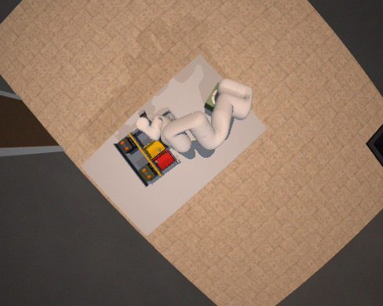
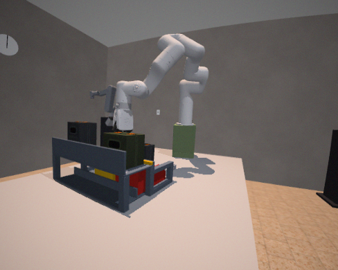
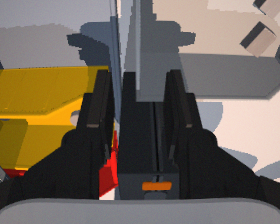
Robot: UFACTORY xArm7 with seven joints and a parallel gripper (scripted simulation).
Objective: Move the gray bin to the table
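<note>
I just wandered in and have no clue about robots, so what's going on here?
A white robot arm is reaching down at the shelf, its end effector partly open and apparently holding nothing. In the wrist view, its fingers stand either side of a wall of the gray open bin, which has parts in it. It seems about to take that bin.

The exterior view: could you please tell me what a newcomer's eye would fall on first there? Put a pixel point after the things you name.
Probably the pale arm [image 1: 197, 122] [image 2: 167, 57], arching from a green block [image 1: 209, 103] [image 2: 183, 141] at the table's far end down toward the shelf. Next, perhaps, the dark green case [image 2: 132, 149] standing on the near end of the shelf [image 2: 89, 154], and the red bin [image 1: 164, 160] [image 2: 138, 182] below it, bright against the gray frame.
</note>
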